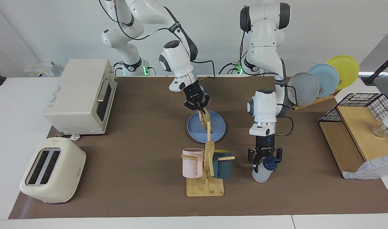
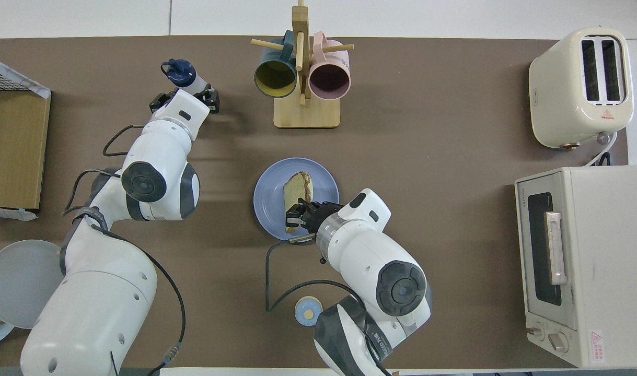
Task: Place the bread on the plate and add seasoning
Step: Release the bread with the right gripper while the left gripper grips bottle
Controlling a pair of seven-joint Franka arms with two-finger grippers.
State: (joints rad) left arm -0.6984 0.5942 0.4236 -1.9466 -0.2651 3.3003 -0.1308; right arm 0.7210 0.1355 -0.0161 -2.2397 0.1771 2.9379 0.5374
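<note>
The toasted bread (image 1: 205,120) hangs slanted over the round blue plate (image 1: 197,133), and my right gripper (image 1: 200,109) is shut on its upper edge. From above, the bread (image 2: 298,189) covers the middle of the plate (image 2: 268,198) with the right gripper (image 2: 297,214) at its robot-side end. Whether its lower edge touches the plate, I cannot tell. The seasoning (image 1: 260,175), a translucent bottle with a navy cap, stands upright on the mat beside the mug rack. My left gripper (image 1: 264,160) is down around its upper body, fingers starting to close on it. In the overhead view the seasoning (image 2: 185,75) pokes out past the left gripper (image 2: 188,95).
A wooden mug rack (image 1: 205,178) with a pink and a teal mug stands between plate and table edge. A toaster (image 1: 52,170) and oven (image 1: 81,95) sit at the right arm's end. Upright plates (image 1: 321,81) and a wooden shelf (image 1: 359,133) are at the left arm's end. A small blue bell (image 2: 306,310) lies near the robots.
</note>
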